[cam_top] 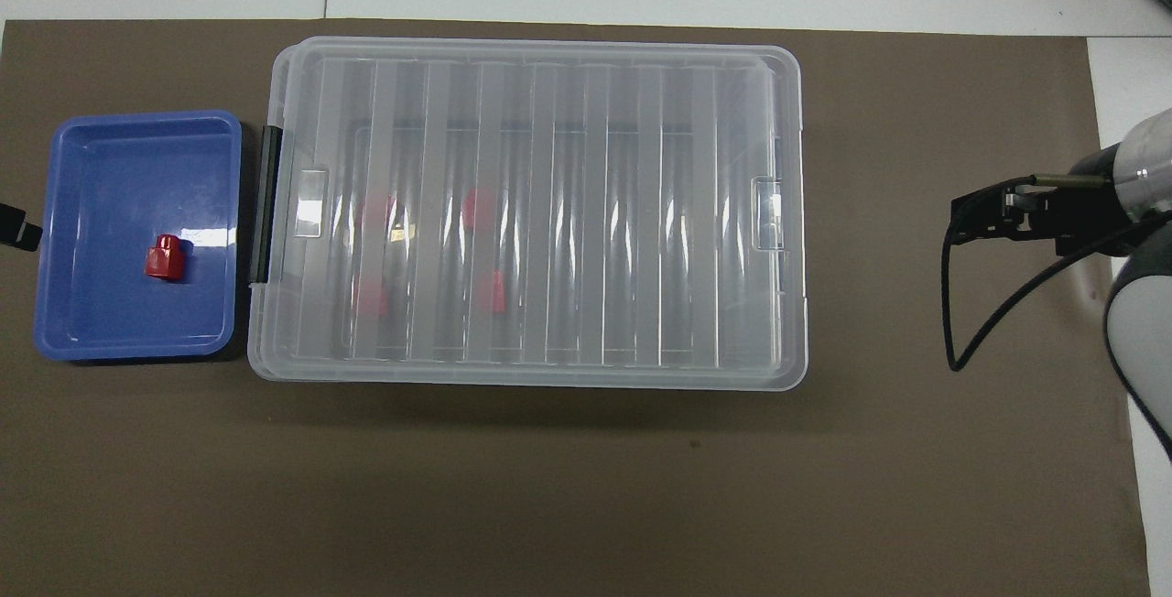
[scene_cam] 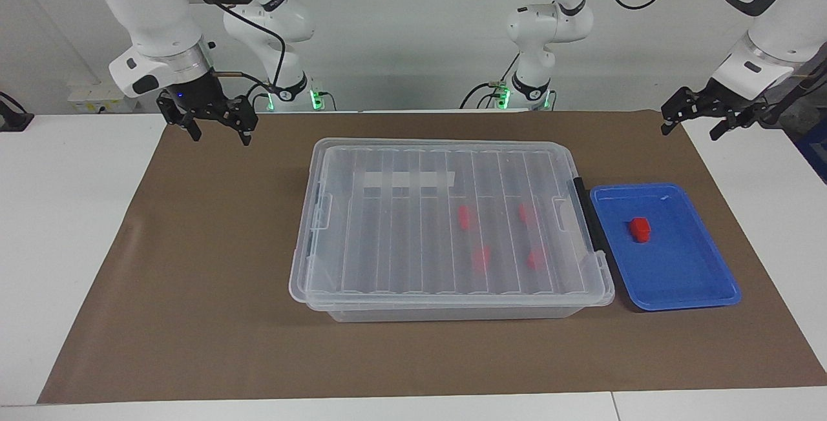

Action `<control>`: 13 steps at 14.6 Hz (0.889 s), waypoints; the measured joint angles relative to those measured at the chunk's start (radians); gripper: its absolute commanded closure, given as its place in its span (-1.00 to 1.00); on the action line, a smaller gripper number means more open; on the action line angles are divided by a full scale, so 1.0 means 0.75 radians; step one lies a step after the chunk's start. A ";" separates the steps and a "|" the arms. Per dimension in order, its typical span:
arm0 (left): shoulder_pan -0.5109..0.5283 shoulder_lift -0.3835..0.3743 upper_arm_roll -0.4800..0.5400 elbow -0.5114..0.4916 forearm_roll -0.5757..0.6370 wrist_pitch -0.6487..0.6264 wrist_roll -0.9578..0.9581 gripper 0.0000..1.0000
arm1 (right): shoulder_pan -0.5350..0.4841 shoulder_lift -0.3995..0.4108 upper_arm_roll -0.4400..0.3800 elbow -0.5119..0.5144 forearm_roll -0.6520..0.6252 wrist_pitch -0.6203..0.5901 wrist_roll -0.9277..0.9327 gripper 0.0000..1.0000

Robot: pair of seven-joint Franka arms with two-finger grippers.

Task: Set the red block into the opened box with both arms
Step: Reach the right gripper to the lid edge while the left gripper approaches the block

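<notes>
A small red block point(scene_cam: 640, 229) point(cam_top: 165, 257) lies alone in a shallow blue tray point(scene_cam: 685, 279) point(cam_top: 110, 322). The tray sits beside the black-handled end of the clear box point(scene_cam: 446, 227) point(cam_top: 531, 212), toward the left arm's end of the table. The ribbed lid lies flat on the box, and several more red blocks show blurred through it. My right gripper point(scene_cam: 218, 132) point(cam_top: 971, 217) hangs open and empty over the brown mat at the right arm's end. Over the mat's edge at the left arm's end, my left gripper point(scene_cam: 691, 129) point(cam_top: 14, 229) hangs open and empty.
A brown mat point(scene_cam: 213, 318) point(cam_top: 586, 505) covers the middle of the white table point(scene_cam: 58, 246); box and tray stand on it. A white strip point(scene_cam: 407, 180) shows through the lid. Bare mat lies around the box on the sides away from the tray.
</notes>
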 measured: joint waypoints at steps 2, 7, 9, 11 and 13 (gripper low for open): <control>0.000 0.000 0.000 0.000 0.000 0.000 0.000 -1.00 | 0.000 0.000 0.000 -0.001 0.000 0.000 0.000 -1.00; 0.000 -0.001 0.001 0.000 0.000 -0.008 -0.001 -1.00 | 0.004 -0.002 0.003 -0.036 0.001 0.095 0.000 -1.00; 0.005 -0.005 0.005 -0.005 0.001 -0.010 -0.002 -1.00 | 0.030 -0.001 0.005 -0.081 0.001 0.180 0.011 -0.99; 0.013 -0.014 0.009 -0.037 0.008 0.038 -0.002 -1.00 | 0.075 0.001 0.006 -0.135 0.002 0.276 0.058 -0.92; 0.019 -0.043 0.010 -0.139 0.016 0.197 -0.003 -1.00 | 0.126 0.018 0.007 -0.182 0.002 0.353 0.096 -0.90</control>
